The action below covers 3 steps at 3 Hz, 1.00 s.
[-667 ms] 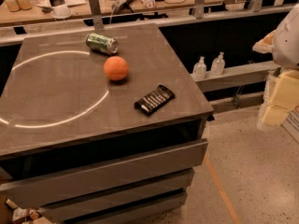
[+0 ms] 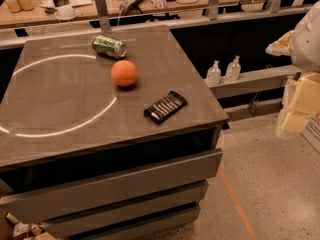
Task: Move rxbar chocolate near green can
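Nothing on the table top (image 2: pixel 170 59) has moved since the earlier frame. The rxbar chocolate (image 2: pixel 165 107), green can (image 2: pixel 109 46) and orange ball (image 2: pixel 124 73) sit at the same spots. The gripper (image 2: pixel 299 104) hangs in about the same place at the right edge of view, off the table and well apart from all 3. Open or closed: can't tell. It holds none of the 3 items; all lie on the table top.

Progress, as a judgement: 0 steps done. The bar lies flat near the front right corner, well apart from the can, which lies on its side near the back edge. The ball sits between them, nearer the can. Left to do: reach, grasp, carry past the ball, set down beside the can.

Materials and shapes:
- Bar: thin flat rectangle in a black glossy wrapper with pale stripes, lying diagonal to the table edge. Low profile, so it probably needs a pinch across the short width from above.
- Can: green and silver metal cylinder on its side; could roll if bumped.
- Ball: orange, round, matte, also free to roll.
- Table top: smooth grey-brown slab with a slight sheen and a pale arc (image 2: pixel 75 126) traced on it. Stacked drawer fronts (image 2: pixel 125 184) sit below.
- Floor (image 2: pixel 270 194): speckled, hard.
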Each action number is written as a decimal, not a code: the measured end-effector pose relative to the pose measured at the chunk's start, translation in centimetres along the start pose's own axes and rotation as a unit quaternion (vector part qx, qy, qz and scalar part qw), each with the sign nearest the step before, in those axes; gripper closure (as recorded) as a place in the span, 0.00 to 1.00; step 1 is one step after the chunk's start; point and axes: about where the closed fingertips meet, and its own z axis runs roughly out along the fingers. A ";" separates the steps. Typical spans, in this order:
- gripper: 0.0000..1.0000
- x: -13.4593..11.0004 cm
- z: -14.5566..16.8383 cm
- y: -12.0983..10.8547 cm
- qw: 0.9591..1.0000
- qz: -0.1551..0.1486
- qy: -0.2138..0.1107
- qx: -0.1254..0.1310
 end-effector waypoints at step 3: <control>0.00 -8.0 7.3 0.3 0.945 -0.258 -0.140 -0.142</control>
